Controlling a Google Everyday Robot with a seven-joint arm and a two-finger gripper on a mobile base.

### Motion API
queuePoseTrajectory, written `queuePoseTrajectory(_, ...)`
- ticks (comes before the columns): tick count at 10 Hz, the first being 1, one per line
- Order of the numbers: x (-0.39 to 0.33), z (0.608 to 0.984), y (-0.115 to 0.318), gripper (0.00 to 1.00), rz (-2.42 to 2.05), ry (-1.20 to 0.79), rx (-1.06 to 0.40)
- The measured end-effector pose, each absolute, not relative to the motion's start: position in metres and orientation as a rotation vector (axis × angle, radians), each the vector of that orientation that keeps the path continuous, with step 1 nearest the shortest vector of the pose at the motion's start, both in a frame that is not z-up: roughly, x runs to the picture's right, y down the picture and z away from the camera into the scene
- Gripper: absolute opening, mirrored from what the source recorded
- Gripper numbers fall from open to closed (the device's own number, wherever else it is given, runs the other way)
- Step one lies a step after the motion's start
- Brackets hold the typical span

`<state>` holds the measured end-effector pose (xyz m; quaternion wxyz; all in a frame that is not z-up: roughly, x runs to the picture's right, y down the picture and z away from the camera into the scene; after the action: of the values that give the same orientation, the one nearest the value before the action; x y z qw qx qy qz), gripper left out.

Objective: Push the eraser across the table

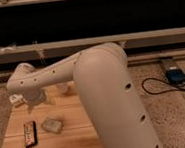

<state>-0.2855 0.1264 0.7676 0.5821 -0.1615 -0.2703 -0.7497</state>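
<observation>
Wooden counter [63, 142]: light planked board, nearest the camera.
Dark flat rectangular eraser [30, 133]: red-orange striped, lying by the counter's near corner at the view's left, its long side running away from the camera; nothing touches it.
Pale greyish-white rounded lump [51, 125]: just beside the eraser on the view's right, apart from it.
Two-finger gripper [32, 101]: hangs over the counter's far part at the view's left, beyond the eraser and apart from it; it is spread.
Thick white robot arm [108, 92]: reaches in from the view's right.
Black cable [160, 87]: looped on the speckled floor beyond.
Risk: off-centre contact would likely spin the eraser, not slide it. A push toward the lump could jam against it, and a push toward the near edges could tip the eraser off.
</observation>
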Motion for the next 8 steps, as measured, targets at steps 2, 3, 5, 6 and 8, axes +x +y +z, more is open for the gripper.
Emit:
queuePoseTrajectory(2,-0.2856,0.7676,0.1264,0.8,-1.751,-0.631,-0.377)
queuePoseTrajectory(3,-0.2856,0.7676,0.1264,0.8,-1.751,-0.631,-0.377)
queuePoseTrajectory(5,-0.2856,0.7676,0.1264,0.8,-1.751,-0.631,-0.377)
queuePoseTrajectory(6,-0.2862,0.7679,0.1254,0.8,-1.749,-0.632,-0.376)
queuePoseTrajectory(8,-0.2879,0.7705,0.1271,0.8,-1.769,-0.618,-0.395)
